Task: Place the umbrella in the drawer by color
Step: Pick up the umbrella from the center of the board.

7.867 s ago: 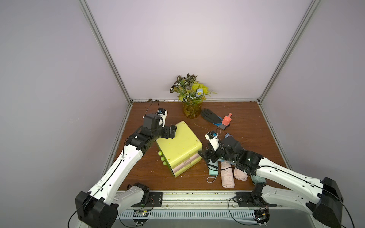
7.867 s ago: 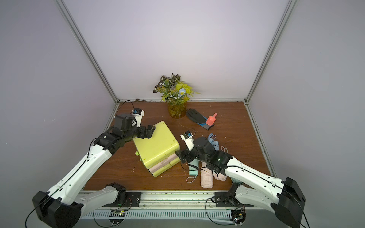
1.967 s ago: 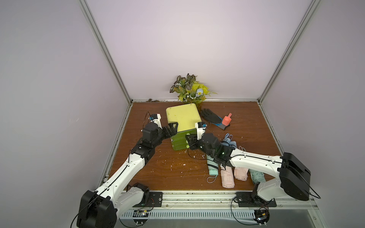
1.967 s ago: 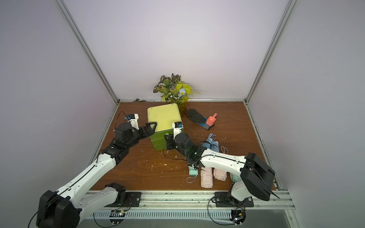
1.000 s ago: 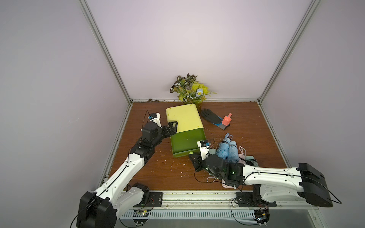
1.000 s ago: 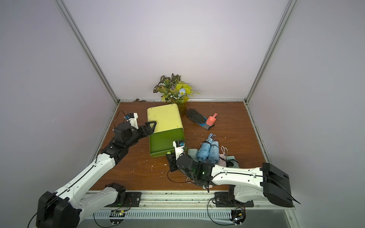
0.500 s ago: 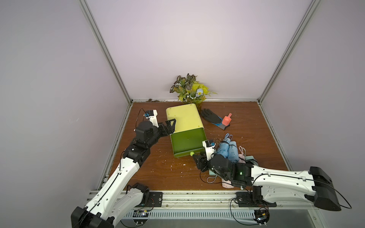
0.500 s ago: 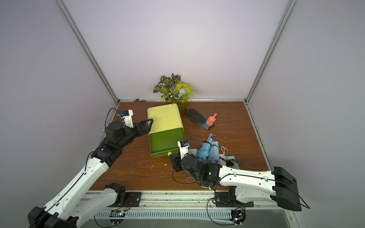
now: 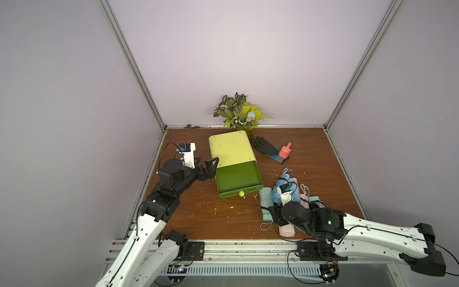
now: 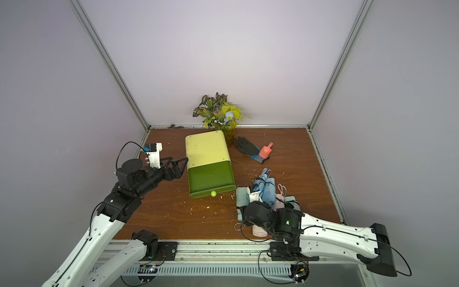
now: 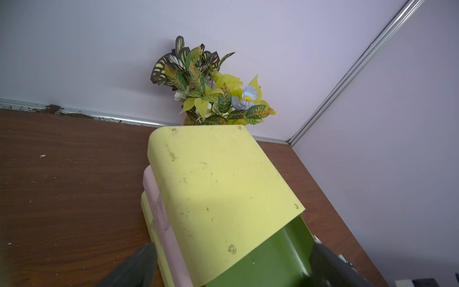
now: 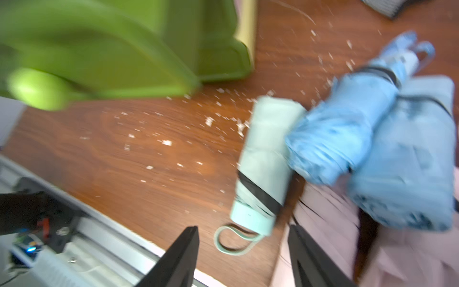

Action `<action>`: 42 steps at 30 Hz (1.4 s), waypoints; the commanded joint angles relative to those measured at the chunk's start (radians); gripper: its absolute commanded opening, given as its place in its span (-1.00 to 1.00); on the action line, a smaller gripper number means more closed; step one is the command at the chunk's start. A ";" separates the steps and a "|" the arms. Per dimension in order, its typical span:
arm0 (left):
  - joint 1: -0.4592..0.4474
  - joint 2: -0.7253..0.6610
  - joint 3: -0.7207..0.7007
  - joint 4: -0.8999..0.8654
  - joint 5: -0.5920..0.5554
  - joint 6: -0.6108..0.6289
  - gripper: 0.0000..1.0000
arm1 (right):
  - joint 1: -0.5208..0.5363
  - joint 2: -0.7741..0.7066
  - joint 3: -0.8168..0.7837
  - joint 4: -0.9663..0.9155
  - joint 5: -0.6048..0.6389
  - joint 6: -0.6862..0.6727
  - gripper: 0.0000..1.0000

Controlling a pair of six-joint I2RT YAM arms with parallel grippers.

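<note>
The yellow cabinet [image 9: 229,149] lies with its green drawer [image 9: 237,181] pulled out and nothing in it; the drawer's round knob [image 9: 241,193] faces the front. Folded umbrellas lie in a heap to its right: a mint one [image 9: 265,202], blue ones [image 9: 285,186] and a pink one [image 9: 286,229]. My right gripper [image 12: 244,256] is open, low over the mint umbrella's [image 12: 265,161] handle end, with its strap loop [image 12: 233,241] between the fingers. My left gripper [image 9: 208,169] stands open at the cabinet's left side, holding nothing.
A potted plant [image 9: 239,114] stands against the back wall behind the cabinet. A black glove [image 9: 265,147] and an orange scoop [image 9: 285,150] lie at the back right. White crumbs [image 9: 223,206] are scattered on the wooden table [image 9: 193,216] before the drawer.
My right gripper has opened, come off the drawer knob and swung right to the mint umbrella. The left arm has drawn back a little along the cabinet's side.
</note>
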 commanded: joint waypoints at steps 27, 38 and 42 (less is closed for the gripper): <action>0.015 -0.052 -0.105 -0.028 0.046 0.075 0.99 | -0.301 0.051 -0.200 0.194 -0.156 -0.082 -0.11; 0.014 -0.054 -0.105 -0.010 0.056 0.055 0.99 | -0.318 0.019 0.110 0.060 0.088 -0.311 -0.24; 0.015 -0.052 -0.095 0.015 0.078 0.034 0.99 | -0.318 0.006 0.181 0.134 0.072 -0.464 -0.20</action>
